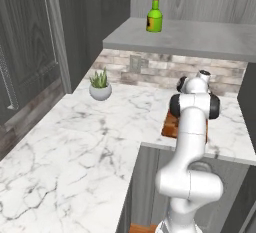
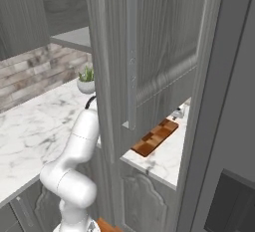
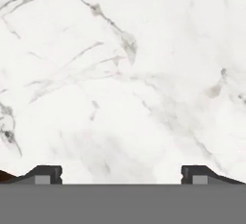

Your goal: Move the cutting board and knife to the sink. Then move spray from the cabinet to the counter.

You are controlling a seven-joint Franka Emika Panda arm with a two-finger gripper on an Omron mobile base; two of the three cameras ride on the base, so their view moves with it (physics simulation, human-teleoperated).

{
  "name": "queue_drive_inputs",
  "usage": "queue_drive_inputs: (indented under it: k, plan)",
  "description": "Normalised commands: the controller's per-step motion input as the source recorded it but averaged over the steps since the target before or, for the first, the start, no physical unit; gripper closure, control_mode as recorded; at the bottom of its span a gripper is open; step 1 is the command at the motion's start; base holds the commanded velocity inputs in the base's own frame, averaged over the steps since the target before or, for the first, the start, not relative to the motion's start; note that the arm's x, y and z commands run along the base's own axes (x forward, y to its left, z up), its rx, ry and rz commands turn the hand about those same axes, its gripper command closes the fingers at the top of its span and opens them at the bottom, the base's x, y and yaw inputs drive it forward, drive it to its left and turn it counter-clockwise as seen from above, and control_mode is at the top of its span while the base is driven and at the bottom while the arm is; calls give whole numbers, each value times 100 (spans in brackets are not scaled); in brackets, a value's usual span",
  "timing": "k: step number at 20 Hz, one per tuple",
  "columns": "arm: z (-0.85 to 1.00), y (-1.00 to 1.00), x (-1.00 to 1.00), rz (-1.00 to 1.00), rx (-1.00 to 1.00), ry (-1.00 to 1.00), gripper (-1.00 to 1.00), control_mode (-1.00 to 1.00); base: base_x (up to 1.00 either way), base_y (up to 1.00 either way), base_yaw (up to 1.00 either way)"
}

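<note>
The gripper [image 3: 122, 175] points down at bare marble, its 2 tips set wide apart with nothing between them. A brown sliver at the lower left corner of the hand view is probably the cutting board [image 3: 6, 175], so the board lies just to that side of the fingers, not under them. In the left base view the arm hides most of the board [image 1: 170, 125]. The right base view shows only part of its checkered top [image 2: 155, 137], long axis running along the counter [image 2: 164, 161] near the front edge. The knife cannot be made out. The spray [image 1: 154, 17] stands upright on the shelf of the cabinet [image 1: 200, 39], near its left end.
</note>
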Motion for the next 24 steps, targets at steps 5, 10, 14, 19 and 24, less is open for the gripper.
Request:
queue_drive_inputs:
  k: [5,10,14,19,24]
  plan:
    - [-88,7,-99,0,-1,11,-100,-100,0,0,0]
    - [-74,15,-88,0,0,8,-100,-100,0,0,0]
    - [-46,34,-51,5,0,0,-100,-100,0,0,0]
    - [-38,41,-44,17,0,0,-100,-100,0,0,0]
    - [-14,23,-32,12,1,-6,-100,-100,0,0,0]
